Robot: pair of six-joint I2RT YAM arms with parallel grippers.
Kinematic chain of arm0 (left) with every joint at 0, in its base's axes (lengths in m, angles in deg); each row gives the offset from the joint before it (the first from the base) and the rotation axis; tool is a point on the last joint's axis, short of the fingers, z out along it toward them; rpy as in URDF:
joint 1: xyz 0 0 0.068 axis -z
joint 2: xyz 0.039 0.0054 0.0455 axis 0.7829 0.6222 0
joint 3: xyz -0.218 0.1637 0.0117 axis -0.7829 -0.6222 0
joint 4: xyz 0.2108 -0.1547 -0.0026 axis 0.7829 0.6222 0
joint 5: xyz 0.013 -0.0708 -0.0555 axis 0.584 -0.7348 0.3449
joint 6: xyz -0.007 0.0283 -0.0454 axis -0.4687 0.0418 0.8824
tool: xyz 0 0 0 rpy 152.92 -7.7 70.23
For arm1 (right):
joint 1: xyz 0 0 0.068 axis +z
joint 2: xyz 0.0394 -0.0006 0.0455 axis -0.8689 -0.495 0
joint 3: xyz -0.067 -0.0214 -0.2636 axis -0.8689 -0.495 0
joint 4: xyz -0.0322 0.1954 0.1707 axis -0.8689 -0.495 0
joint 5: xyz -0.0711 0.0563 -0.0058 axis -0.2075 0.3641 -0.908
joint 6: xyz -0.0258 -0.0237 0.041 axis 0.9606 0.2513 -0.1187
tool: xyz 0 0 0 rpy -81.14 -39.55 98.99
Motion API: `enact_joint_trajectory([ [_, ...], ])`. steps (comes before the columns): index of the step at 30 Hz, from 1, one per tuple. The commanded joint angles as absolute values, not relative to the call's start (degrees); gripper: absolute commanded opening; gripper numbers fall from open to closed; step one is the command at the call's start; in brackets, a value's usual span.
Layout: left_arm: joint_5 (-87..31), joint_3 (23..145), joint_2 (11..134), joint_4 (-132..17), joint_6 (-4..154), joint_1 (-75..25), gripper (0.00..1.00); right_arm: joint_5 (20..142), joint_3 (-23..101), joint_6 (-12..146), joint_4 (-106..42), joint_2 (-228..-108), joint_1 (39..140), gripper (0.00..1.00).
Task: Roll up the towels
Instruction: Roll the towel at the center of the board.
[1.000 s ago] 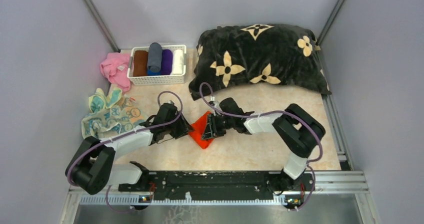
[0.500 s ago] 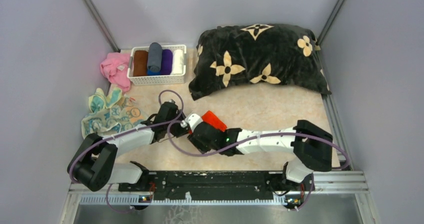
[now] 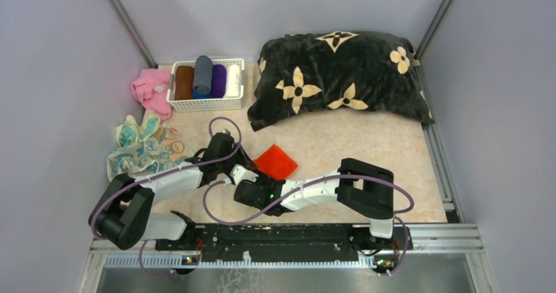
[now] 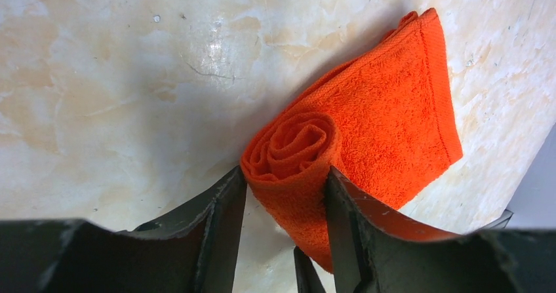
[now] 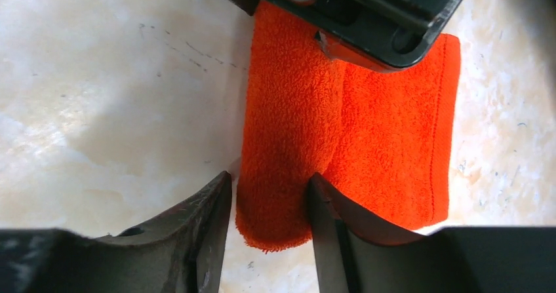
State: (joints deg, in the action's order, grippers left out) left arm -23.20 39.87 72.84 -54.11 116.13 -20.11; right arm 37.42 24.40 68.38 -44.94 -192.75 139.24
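The orange-red towel (image 3: 277, 161) lies partly rolled on the table's middle, its flat part to the right. In the left wrist view the spiral end of the roll (image 4: 288, 145) sits between my left gripper's (image 4: 284, 172) jaws, both fingers touching it. My right gripper (image 5: 270, 175) straddles the roll's other end (image 5: 278, 142), with its right finger against the cloth and a thin gap at its left finger. From above, the left gripper (image 3: 248, 158) and right gripper (image 3: 252, 175) meet at the towel's left edge. A teal circle-print towel (image 3: 160, 152) and a pale yellow one (image 3: 133, 134) lie crumpled at the left.
A white basket (image 3: 206, 103) with several rolled cloths stands at the back left, a pink cloth (image 3: 150, 90) beside it. The big black flowered cushion (image 3: 341, 77) fills the back right. Metal rails run along the table's right and near edges.
My right gripper let go of the towel's right side, turned round in place and now straddles the roll's end. The towel shifted slightly back and right. The left gripper stayed put.
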Motion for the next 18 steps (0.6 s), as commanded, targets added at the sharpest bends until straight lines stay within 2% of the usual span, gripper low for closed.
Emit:
enact_joint_trajectory([
  [1,-20.57,39.03,75.18,-48.88,113.80,-19.93,0.55,35.75,24.37,66.20,-49.85,-195.28,139.54,0.41],
  [5,-20.07,39.58,73.64,-48.44,113.69,-19.93,0.63,42.82,21.93,65.57,-48.22,-193.17,137.16,0.09],
  [7,-18.86,39.59,71.00,-47.60,113.90,-19.97,0.68,49.44,20.27,65.11,-46.46,-190.24,134.92,0.00],
  [12,-16.68,40.02,62.95,-43.98,114.67,-20.06,0.78,74.83,14.66,61.37,-36.45,-182.21,127.11,0.00],
  [18,-19.23,38.50,54.77,-42.02,116.71,-20.06,0.81,105.04,8.10,50.79,-18.66,-179.58,116.69,0.00],
])
